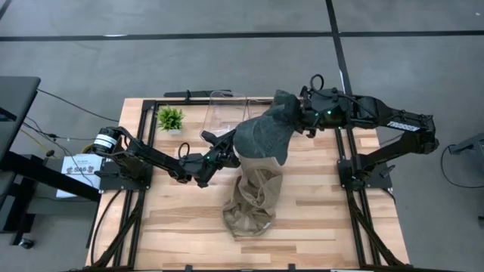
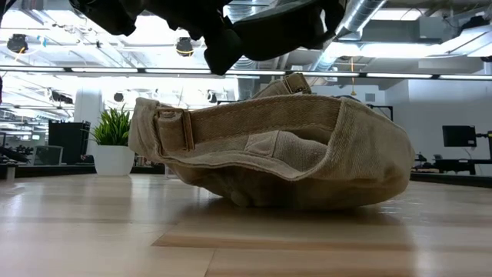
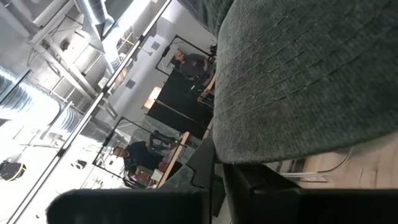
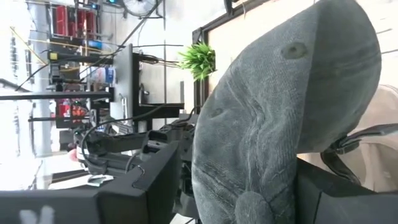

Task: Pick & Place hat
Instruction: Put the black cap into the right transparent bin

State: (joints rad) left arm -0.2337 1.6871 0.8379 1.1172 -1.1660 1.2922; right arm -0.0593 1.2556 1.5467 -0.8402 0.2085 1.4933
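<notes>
A dark grey cap [image 1: 265, 136] hangs in the air between my two grippers, above a tan hat [image 1: 253, 198] that lies on the wooden table on its crown, opening up [image 2: 269, 154]. My right gripper [image 1: 302, 115] is at the grey cap's crown, on the far right side, and is part open around it. My left gripper [image 1: 227, 149] reaches the cap's brim from the left and is shut on it. In the low view the grey cap [image 2: 238, 23] shows only as a dark shape along the top edge. My left gripper holds the grey cap by the edge of its stitched brim [image 3: 249, 146], coming level from the table's left. The brim itself hides the exact spot between the fingers [image 3: 280, 196]. The cap is lifted clear of the table. My right gripper is part open around the crown of the grey cap near its top button [image 4: 255, 208], with one finger [image 4: 155, 183] on either side, coming slanted down from the table's right. The cap is lifted clear, and its crown bulges out ahead of the fingers.
A clear plastic container [image 1: 227, 112] stands at the table's far edge beside the grey cap. A small potted plant [image 1: 170, 118] sits at the far left corner. Black frame rails [image 1: 344, 162] run along both sides. Bare wood lies at the near left and near right.
</notes>
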